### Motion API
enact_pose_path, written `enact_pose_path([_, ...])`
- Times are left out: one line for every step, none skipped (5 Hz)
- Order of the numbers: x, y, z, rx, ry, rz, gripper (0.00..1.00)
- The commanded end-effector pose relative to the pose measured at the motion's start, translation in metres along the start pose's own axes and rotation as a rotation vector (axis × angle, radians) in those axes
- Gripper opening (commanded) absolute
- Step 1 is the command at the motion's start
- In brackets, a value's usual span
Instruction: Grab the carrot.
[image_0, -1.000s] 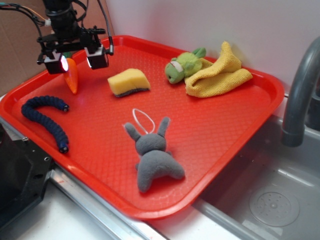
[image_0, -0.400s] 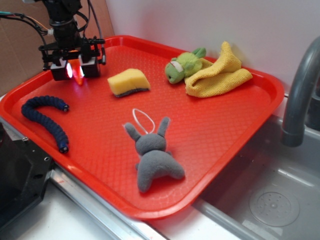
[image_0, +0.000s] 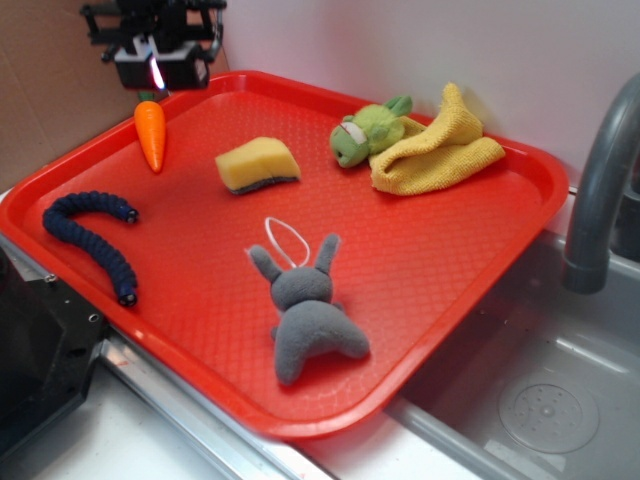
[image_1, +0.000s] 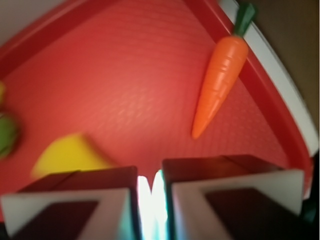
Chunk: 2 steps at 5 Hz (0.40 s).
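Note:
The orange carrot (image_0: 151, 135) with its green stem cap lies flat on the red tray (image_0: 430, 270) near the far left rim, tip pointing toward the front. My gripper (image_0: 160, 70) hangs above and just behind the carrot's stem end, apart from it, and is shut with nothing between its fingers. In the wrist view the carrot (image_1: 220, 80) lies free by the tray's rim, ahead and to the right of the gripper (image_1: 150, 185). Only a thin bright slit shows between the two fingers.
On the tray are a yellow sponge (image_0: 258, 163), a green plush (image_0: 362, 135) against a yellow cloth (image_0: 440, 145), a grey plush bunny (image_0: 308, 310) and a dark blue braided rope (image_0: 95, 235). A grey faucet (image_0: 600, 190) and a sink (image_0: 540, 400) stand to the right.
The gripper stood open over the carrot, then rose up and back, closing as it went. The carrot stayed on the tray and now lies free below the shut fingers.

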<state>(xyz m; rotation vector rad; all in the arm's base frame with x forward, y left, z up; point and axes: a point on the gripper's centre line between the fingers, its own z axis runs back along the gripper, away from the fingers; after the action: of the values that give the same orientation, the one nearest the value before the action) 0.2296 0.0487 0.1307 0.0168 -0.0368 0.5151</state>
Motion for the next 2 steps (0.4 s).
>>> enact_pose_path([-0.042, -0.038, 0.071, -0.057, -0.076, -0.308, 0.00])
enact_pose_path([-0.028, -0.005, 0.058, -0.076, -0.081, -0.115, 1.00])
